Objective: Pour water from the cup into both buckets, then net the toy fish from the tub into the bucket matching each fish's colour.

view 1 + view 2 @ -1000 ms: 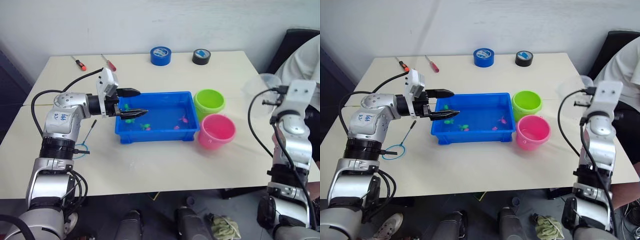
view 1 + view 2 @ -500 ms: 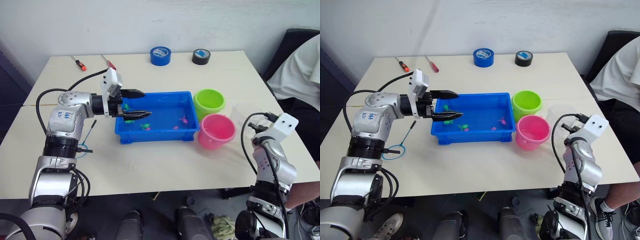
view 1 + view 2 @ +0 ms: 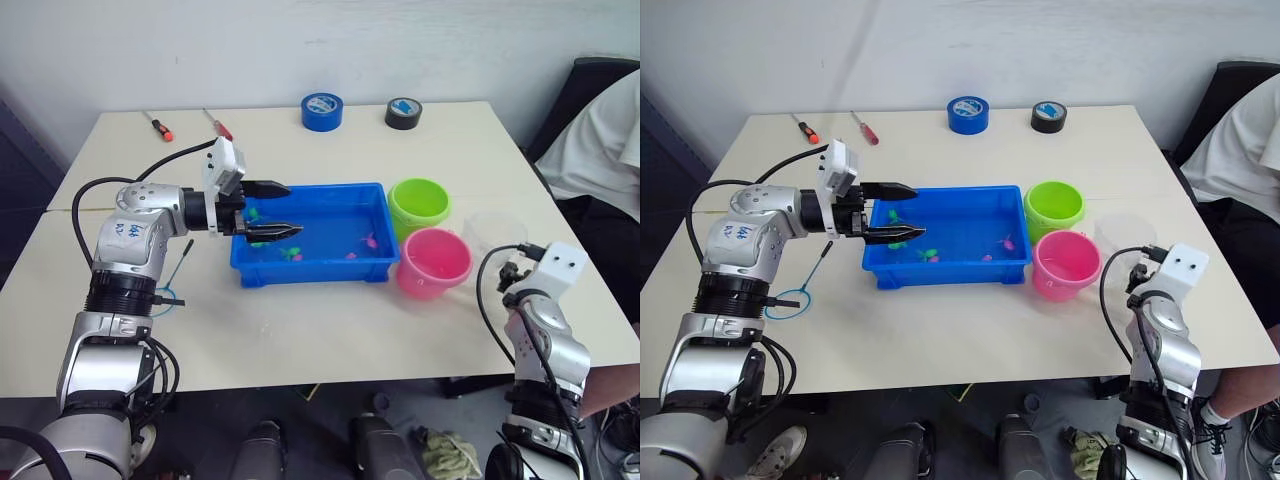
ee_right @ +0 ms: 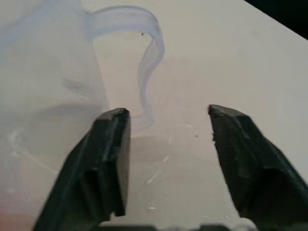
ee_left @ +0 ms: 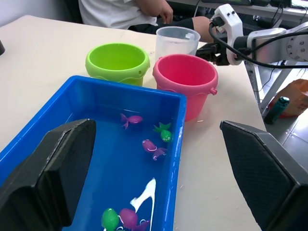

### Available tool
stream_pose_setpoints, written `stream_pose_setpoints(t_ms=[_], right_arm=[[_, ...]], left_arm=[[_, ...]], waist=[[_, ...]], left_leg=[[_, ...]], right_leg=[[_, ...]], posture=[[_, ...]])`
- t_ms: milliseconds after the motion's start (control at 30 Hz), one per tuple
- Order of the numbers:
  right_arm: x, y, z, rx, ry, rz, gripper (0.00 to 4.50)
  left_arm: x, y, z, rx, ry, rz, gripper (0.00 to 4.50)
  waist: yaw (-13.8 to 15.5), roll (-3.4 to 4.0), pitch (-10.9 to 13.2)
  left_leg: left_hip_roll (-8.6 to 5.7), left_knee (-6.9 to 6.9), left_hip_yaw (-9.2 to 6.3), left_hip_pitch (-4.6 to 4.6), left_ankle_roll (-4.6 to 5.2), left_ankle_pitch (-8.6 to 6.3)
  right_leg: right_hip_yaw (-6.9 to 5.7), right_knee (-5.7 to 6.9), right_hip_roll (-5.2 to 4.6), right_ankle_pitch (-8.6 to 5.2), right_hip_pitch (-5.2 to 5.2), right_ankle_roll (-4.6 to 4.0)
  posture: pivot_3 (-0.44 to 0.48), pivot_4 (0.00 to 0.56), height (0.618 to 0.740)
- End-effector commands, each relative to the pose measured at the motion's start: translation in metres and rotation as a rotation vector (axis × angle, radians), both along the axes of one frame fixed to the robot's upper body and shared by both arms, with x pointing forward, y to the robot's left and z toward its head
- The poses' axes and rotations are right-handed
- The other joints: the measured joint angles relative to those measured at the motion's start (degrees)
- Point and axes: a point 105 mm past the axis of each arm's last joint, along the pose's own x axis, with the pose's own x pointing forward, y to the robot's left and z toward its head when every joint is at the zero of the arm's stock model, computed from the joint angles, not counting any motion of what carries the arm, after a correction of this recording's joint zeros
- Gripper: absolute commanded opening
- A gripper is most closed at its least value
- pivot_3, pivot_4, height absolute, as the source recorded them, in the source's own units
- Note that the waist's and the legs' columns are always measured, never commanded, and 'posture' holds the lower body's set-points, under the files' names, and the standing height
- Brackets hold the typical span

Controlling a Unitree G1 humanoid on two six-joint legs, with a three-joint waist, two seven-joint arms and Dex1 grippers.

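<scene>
Net [image 3: 797,293] first, out on our far left: its light blue hoop lies flat on the table [image 3: 300,330] near the front-left edge, and the thin dark handle runs up and away toward the tub [image 3: 316,234], partly under our left arm. Just right of it our left gripper [image 3: 276,208] hovers over the tub's left end, fingers spread wide and holding nothing, both pointing to the right along the tub's length. That blue tub sits mid-table with its long side running left to right, and we can see water and small fish [image 5: 154,147] in it, pink and green, scattered from the left end to the right. Behind it, near the back edge, two screwdrivers [image 3: 157,126] lie at the left, then a blue tape roll [image 3: 321,111] and a black tape roll [image 3: 402,113]. Right of the tub the green bucket [image 3: 418,207] stands upright, nearly touching the tub's right end, with the pink bucket [image 3: 433,263] just in front of it. Open tabletop runs all along the front edge. Further right the clear cup [image 3: 493,233] stands upright near the right edge, its handle [image 4: 148,57] facing our right gripper [image 4: 168,144], whose fingers are apart and gripping nothing, just short of that handle. Beyond that edge sits a person [image 3: 605,130] in a white shirt.
</scene>
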Motion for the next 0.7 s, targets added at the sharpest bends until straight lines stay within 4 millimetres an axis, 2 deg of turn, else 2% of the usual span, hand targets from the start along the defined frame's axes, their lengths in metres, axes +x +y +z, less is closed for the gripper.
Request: stream_pose_setpoints(t_ms=[33, 233, 300, 400, 500, 600, 700], right_arm=[[-0.014, -0.01, 0.02, -0.089, -0.023, 0.007, 4.46], [-0.039, -0.007, 0.023, -0.134, 0.045, 0.115, 4.46], [-0.048, 0.006, 0.025, -0.158, 0.093, 0.26, 4.46], [-0.07, 0.044, 0.032, -0.219, 0.153, 0.634, 4.46], [-0.088, 0.067, 0.039, -0.263, 0.183, 0.887, 4.46], [-0.091, 0.084, 0.064, -0.26, 0.114, 1.079, 4.46], [-0.093, 0.103, 0.079, -0.249, 0.078, 1.244, 4.46]], left_arm=[[-0.002, -0.003, 0.009, 0.008, -0.046, -0.015, 4.5], [-0.002, -0.001, 0.005, 0.004, -0.037, -0.007, 4.5], [-0.002, 0.002, 0.002, -0.001, -0.026, 0.009, 4.5], [-0.002, 0.009, -0.004, -0.018, -0.003, 0.052, 4.5], [-0.002, 0.018, -0.008, -0.045, 0.006, 0.115, 4.5], [0.0, 0.035, -0.01, -0.086, -0.003, 0.234, 4.5], [0.0, 0.049, -0.011, -0.118, -0.002, 0.33, 4.5]], waist=[[0.11, 0.0, 0.0], [0.14, 0.0, 0.0], [0.13, 0.0, 0.0], [0.2, 0.0, 0.0], [0.0, -0.27, 0.1], [-0.05, -0.38, 0.15], [0.1, -0.41, 0.16]], left_leg=[[0.0, -0.02, -0.01, 0.0, 0.0, 0.0], [0.0, -0.07, 0.01, -0.01, 0.0, 0.0], [0.0, -0.07, 0.01, 0.0, 0.0, 0.0], [0.0, -0.11, 0.01, 0.02, 0.01, -0.01], [0.06, -0.13, -0.01, 0.02, 0.02, -0.02], [0.06, -0.09, -0.04, 0.04, 0.02, -0.02], [0.04, -0.09, -0.34, 0.1, 0.03, -0.02]], right_leg=[[-0.01, 0.0, 0.01, 0.0, 0.0, 0.0], [-0.02, -0.07, 0.03, 0.0, 0.01, 0.0], [-0.01, -0.08, 0.03, 0.0, 0.01, 0.0], [0.01, -0.12, 0.04, -0.02, 0.03, 0.04], [-0.01, -0.17, 0.17, -0.07, 0.1, 0.14], [0.01, -0.18, 0.16, -0.04, 0.14, 0.19], [0.17, -0.21, 0.09, 0.01, 0.14, 0.28]], posture=[[0.0, 0.15, 0.734], [0.0, 0.15, 0.734], [0.0, 0.15, 0.734], [0.0, 0.15, 0.734], [0.0, 0.15, 0.734], [0.0, 0.15, 0.734], [0.0, 0.15, 0.734]])
